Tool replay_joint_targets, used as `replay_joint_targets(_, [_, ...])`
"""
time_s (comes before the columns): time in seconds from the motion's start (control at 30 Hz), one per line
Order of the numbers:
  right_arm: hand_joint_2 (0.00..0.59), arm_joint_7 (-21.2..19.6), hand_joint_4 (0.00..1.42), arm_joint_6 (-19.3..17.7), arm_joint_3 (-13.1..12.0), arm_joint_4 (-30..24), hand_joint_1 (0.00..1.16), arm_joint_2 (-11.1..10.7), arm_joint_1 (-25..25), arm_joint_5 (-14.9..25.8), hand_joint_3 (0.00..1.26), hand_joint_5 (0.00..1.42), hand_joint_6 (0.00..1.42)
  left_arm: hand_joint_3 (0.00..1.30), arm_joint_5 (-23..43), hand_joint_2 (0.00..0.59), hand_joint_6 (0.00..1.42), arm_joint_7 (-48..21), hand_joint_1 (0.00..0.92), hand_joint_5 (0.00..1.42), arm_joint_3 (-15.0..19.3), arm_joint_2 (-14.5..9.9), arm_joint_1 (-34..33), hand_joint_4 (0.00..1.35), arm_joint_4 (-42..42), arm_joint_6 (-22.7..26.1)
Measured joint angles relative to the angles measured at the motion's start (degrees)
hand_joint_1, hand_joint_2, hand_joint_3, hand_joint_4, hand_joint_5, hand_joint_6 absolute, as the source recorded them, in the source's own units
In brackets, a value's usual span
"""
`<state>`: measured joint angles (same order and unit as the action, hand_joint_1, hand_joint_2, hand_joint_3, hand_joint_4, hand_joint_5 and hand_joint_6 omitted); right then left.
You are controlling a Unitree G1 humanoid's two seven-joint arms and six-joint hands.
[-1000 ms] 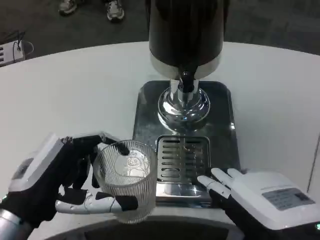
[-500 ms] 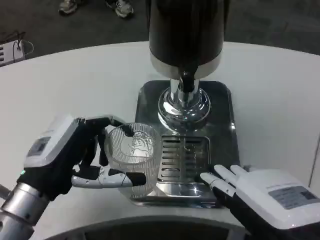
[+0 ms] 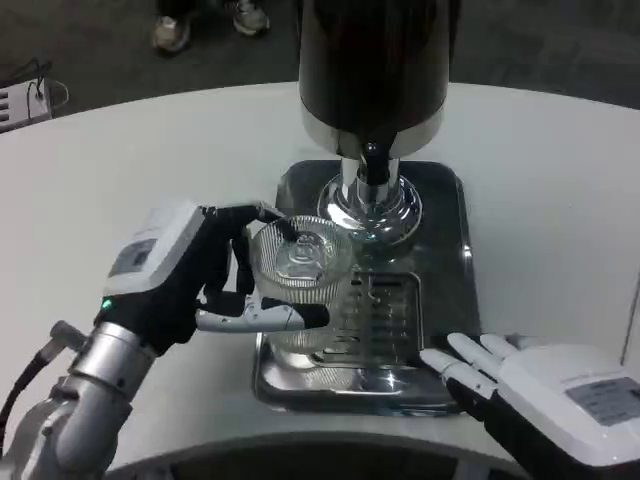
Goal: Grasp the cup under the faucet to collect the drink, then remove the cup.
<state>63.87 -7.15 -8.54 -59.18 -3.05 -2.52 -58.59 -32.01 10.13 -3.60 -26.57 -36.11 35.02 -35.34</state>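
My left hand (image 3: 190, 275) grips a clear ribbed glass cup (image 3: 300, 265) from its left side, fingers wrapped around the wall. The cup is upright and looks empty, held over the left part of the slotted drip grate (image 3: 385, 315), just left of and below the black faucet (image 3: 373, 165). The faucet sticks out from the base of the dark drink dispenser (image 3: 372, 70). My right hand (image 3: 545, 395) is held open above the table at the steel tray's front right corner, holding nothing.
The steel drip tray (image 3: 445, 220) carries the dispenser's chrome foot (image 3: 385, 210). White table (image 3: 150, 170) spreads to both sides. Beyond the far edge is dark floor with someone's shoes (image 3: 175, 30) and a white power strip (image 3: 20, 100) at far left.
My left hand has carried the cup forward and to the right, from the tray's front left corner toward the faucet. My right hand has slid slightly right and toward me.
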Motion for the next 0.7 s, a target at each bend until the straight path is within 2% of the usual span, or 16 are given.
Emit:
replay_joint_targets(0.2, [0.420,0.3,0.00,-0.5,-2.2,0.0,0.62,-0.3,-1.0,2.5,0.07,0.00,0.00,0.98,-0.9,0.000,1.42,3.0,0.512,1.31,-2.8,1.9,-4.5,1.10,4.8,0.6])
replay_joint_targets(0.4, [0.420,0.4,0.00,-1.2,-2.9,0.0,0.62,-0.7,-2.1,3.9,0.07,0.00,0.00,0.98,-2.3,0.000,1.42,4.4,0.512,1.31,-5.3,3.2,-7.6,1.10,6.6,1.5])
replay_joint_targets(0.7, [0.436,0.4,0.00,-1.5,-4.2,0.0,0.62,-0.8,-2.8,5.5,0.08,0.00,0.00,0.96,-2.7,0.000,1.42,4.9,0.508,1.29,-8.0,3.9,-9.4,1.07,7.2,3.5])
